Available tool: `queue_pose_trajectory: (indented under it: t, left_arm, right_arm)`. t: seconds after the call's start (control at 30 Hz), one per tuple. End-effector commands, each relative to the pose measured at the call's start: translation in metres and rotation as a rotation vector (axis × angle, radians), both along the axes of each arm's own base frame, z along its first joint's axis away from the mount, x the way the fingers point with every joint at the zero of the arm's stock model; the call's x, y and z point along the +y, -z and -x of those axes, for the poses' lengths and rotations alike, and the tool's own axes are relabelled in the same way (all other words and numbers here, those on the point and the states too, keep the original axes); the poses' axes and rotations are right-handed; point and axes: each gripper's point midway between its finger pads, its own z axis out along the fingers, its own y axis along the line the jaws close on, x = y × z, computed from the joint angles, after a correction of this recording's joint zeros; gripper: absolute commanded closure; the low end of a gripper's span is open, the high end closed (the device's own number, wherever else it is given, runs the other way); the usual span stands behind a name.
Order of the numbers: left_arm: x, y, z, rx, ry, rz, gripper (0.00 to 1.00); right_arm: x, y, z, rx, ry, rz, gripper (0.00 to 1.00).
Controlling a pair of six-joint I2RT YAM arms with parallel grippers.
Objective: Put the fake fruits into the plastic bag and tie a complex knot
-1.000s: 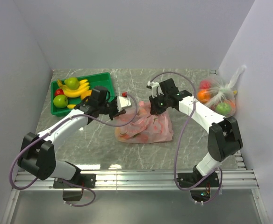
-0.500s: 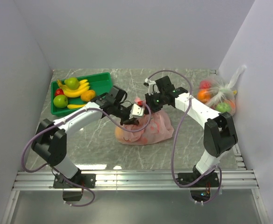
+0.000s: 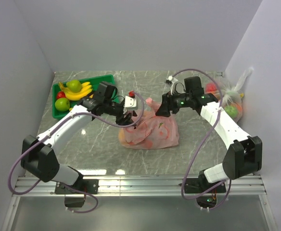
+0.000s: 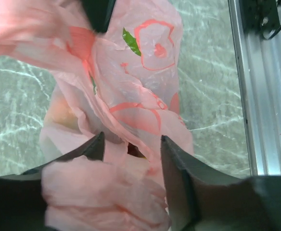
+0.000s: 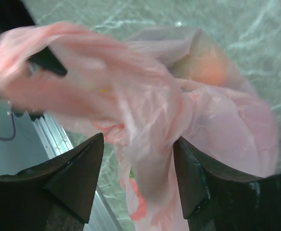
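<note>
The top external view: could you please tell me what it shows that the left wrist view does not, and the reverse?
Only the top external view shows the green tray of fake fruits, the clear bag of fruit by the right wall, and the right pincer. Only the left wrist view shows clearly the red heart outline and green leaf printed on the bag. Both show the pink plastic bag, the marble table and the left pincer, open with pink film between its fingers.

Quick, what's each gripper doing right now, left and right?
Left gripper: open, film of the plastic bag between its jaws.
Right gripper: open, a strand of the bag between its jaws.
</note>
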Motion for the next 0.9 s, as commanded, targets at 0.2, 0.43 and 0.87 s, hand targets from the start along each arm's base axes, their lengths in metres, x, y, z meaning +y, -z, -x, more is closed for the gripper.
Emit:
queue_pose_trajectory:
  t: [0.2, 0.43, 0.87]
  left_arm:
    - [0.004, -0.02, 0.012, 0.077, -0.041, 0.076, 0.35]
    - [0.015, -0.024, 0.004, 0.081, -0.103, 0.086, 0.19]
    - [0.063, -0.032, -0.007, 0.02, -0.264, 0.07, 0.01]
  right_arm:
    - [-0.025, -0.02, 0.019, -0.243, -0.316, 0.053, 0.27]
    - [-0.03, -0.003, 0.0, -0.329, -0.354, 0.073, 0.33]
    - [-0.003, -0.02, -0.016, -0.28, -0.253, -0.092, 0.99]
